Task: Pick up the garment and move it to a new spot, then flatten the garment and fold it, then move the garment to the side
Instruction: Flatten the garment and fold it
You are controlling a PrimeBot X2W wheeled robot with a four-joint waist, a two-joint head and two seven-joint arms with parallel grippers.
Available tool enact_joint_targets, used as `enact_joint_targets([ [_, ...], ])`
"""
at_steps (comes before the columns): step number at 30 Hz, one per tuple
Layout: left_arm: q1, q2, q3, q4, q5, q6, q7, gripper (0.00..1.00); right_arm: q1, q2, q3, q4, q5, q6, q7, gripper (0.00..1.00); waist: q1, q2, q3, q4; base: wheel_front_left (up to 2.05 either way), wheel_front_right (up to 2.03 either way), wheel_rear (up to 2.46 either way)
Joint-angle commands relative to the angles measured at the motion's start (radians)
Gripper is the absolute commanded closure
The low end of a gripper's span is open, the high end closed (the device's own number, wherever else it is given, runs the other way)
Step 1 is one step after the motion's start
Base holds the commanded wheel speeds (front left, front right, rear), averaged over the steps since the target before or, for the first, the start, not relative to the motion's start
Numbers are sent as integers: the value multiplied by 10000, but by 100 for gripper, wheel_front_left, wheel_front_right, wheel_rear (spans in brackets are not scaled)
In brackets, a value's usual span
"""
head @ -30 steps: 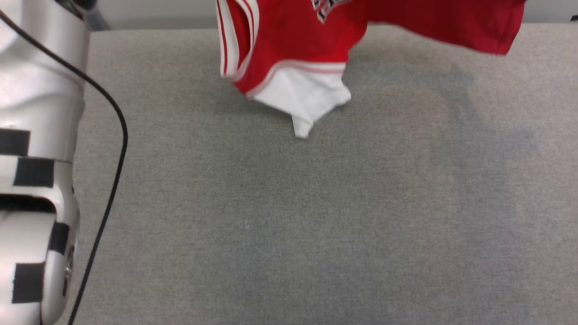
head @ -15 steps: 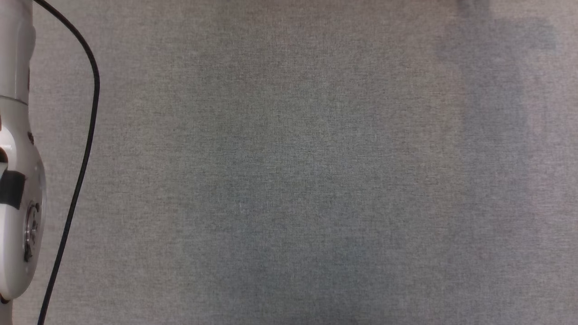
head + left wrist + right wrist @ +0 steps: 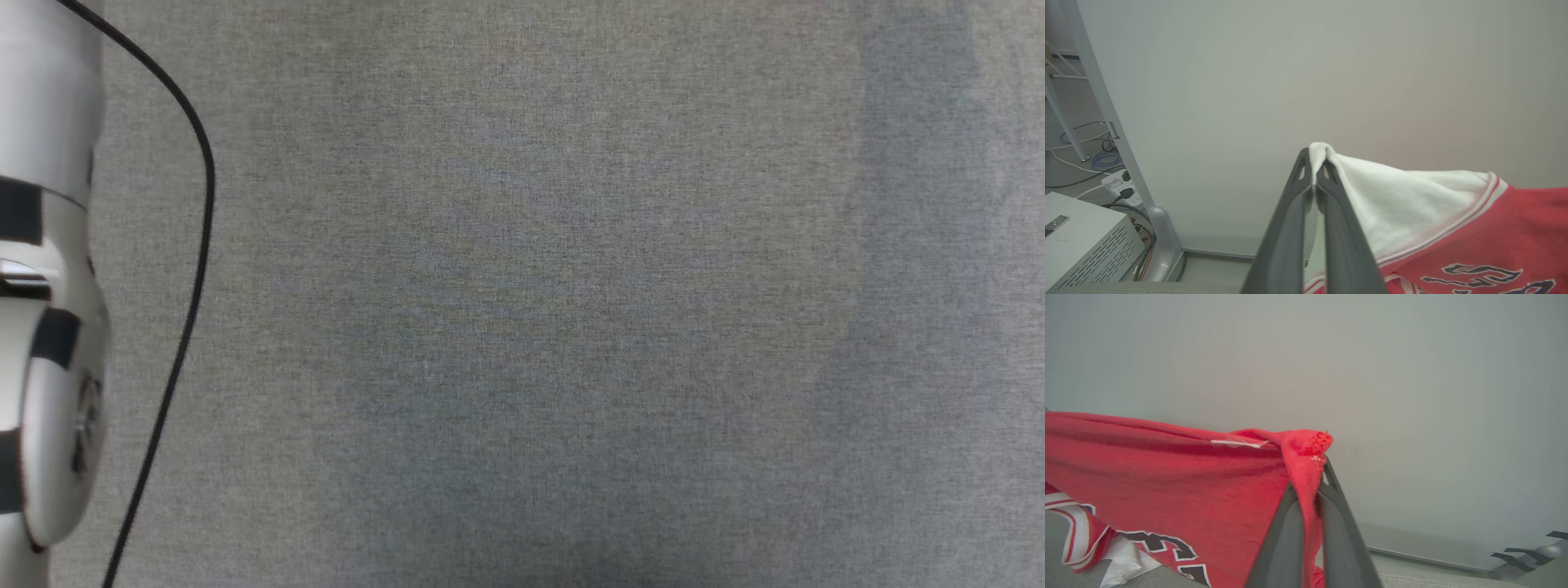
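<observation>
Garment (image 3: 1167,469) long axis between claws: left claw (image 3: 1314,169) pinches white sleeve (image 3: 1392,204), right claw (image 3: 1310,477) red edge.

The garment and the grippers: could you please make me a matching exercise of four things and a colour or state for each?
Things:
1. left gripper
2. right gripper
3. table
4. metal box

States:
A. grey and woven
B. shut on the garment's red edge
C. white, with vent slots
D. shut on the garment's white sleeve

Pairs: 1-D, 2-B, 3-A, 4-C
</observation>
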Motion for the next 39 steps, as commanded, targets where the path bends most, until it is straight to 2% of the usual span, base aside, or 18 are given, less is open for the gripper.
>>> enact_joint_targets([
  [1,444,-137,47,75,-200,-58,-96,100,274,11,207,26,165,-15,-133,100,-2,-1,47,20,0,0,0],
  [6,2071,-421,17,-122,-876,-109,-276,100,1820,-30,853,-115,878,-15,-516,100,-2,-1,-529,32,0,0,0],
  [7,3596,-453,-309,-806,-1429,-113,-334,100,3086,-171,1244,-352,1399,-15,-716,100,-2,-1,-1084,61,0,0,0],
  [9,4635,-405,-516,-1362,-1835,-114,-359,100,3914,-306,1434,-537,1741,-15,-822,100,-2,-1,-1457,110,0,0,0],
  [10,6079,-152,-742,-2167,-2279,-115,-386,100,5006,-483,1694,-844,2141,-15,-924,100,-2,-1,-1990,123,0,0,0],
  [11,6607,-11,-755,-2490,-2407,-115,-394,100,5369,-521,1748,-989,2330,-15,-965,100,-2,-1,-2180,91,0,0,0],
  [16,8877,427,-533,-3811,-2508,-115,-407,100,6978,-711,1971,-1371,2829,-15,-1170,100,-2,-1,-3237,110,0,0,0],
  [23,11833,633,-340,-5223,-2227,99,-410,100,9145,-976,1963,-2015,3204,-15,-1456,100,-2,-1,-4718,276,0,0,0],
  [29,13785,990,-235,-6619,-2348,661,-129,100,10932,-1176,1783,-2883,3222,-15,-1466,100,-2,-1,-5596,388,0,0,0],
  [39,17176,1420,66,-9535,-2863,2050,873,100,13973,-1177,639,-4720,2681,-15,-851,100,-2,-1,-6591,506,0,0,0],
])
